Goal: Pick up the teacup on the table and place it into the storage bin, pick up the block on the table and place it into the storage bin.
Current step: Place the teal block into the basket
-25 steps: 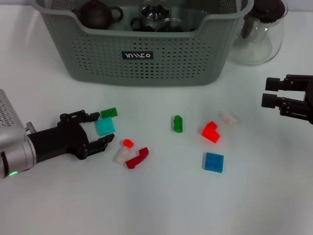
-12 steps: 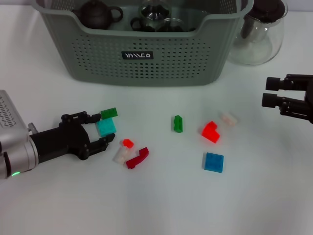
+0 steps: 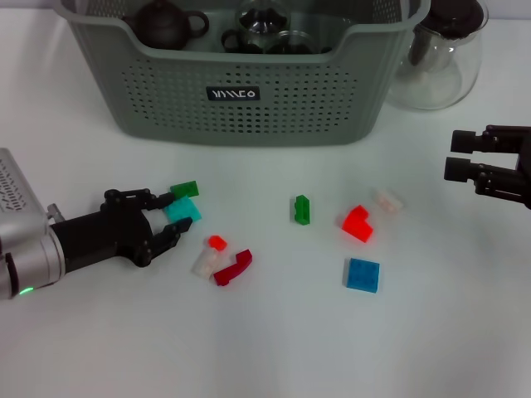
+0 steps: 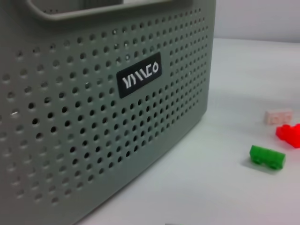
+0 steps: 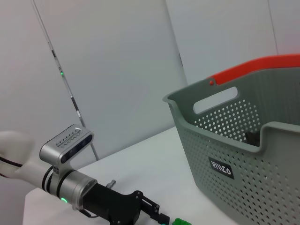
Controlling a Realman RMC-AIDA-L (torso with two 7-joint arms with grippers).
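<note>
At the top of the head view, the storage bin (image 3: 241, 91) already holds dark teaware — a teapot and what look like cups — so the teacup step seems done; several blocks are left on the tabletop (image 3: 274, 332). Lower left, the left tool (image 3: 176, 218) lies low and level, its fingers narrowed onto the teal block (image 3: 182, 209) — still closing, not yet gripped. Right tool (image 3: 461, 157) hovers at the right edge, parted and empty.

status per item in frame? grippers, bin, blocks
left gripper: closing on teal block, at table level
right gripper: parked at the right edge
storage bin: upright, teapot inside
glass pitcher: upright, lid on
blue block: flat on table
</note>
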